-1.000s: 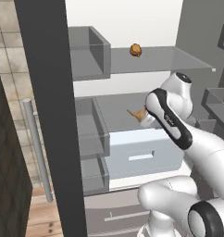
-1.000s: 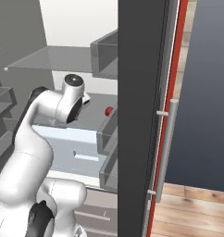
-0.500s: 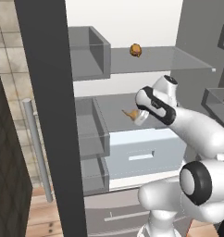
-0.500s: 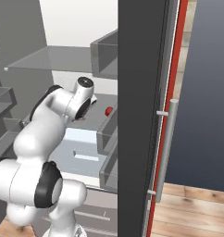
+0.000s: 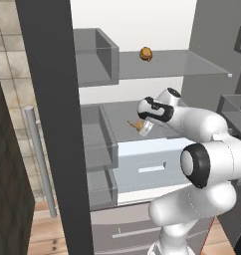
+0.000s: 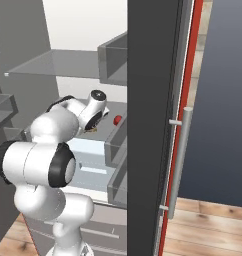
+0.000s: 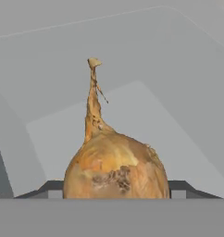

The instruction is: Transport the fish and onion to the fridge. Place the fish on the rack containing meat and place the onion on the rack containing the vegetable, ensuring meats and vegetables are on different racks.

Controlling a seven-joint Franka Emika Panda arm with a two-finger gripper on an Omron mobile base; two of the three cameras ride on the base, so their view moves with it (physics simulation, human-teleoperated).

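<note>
Compared with 1 second ago, the arm has turned and stretched further into the fridge (image 5: pixel 53 99): its elbow joint is now in the front of both base views, and the hand has moved left and a little deeper over the lower shelf (image 5: pixel 122 112), while the base and the cameras stay where they were. For the task I judge this as the last part of carrying the onion (image 7: pixel 116 169) to its place, because the vegetable (image 6: pixel 117 120) (the small red ball) lies on this same lower shelf, and the meat (image 5: pixel 146 54) sits alone on the rack containing meat (image 5: pixel 182 62) above, so the 2 kinds would remain on different racks. The gripper (image 7: pixel 116 187) is closed on the onion: in the hand view the bulb sits between the 2 dark finger tips (image 7: pixel 53 187), touching both, with its thin stalk pointing away from the hand. The jaws stand rather wide, since the bulb is broad. In the left base view the onion appears as a tan shape just at the hand's end, low above the lower shelf; I cannot tell if it already touches the shelf. The release is not yet done, and I think the hand needs to go down a little before it opens, otherwise the round bulb may roll.
</note>
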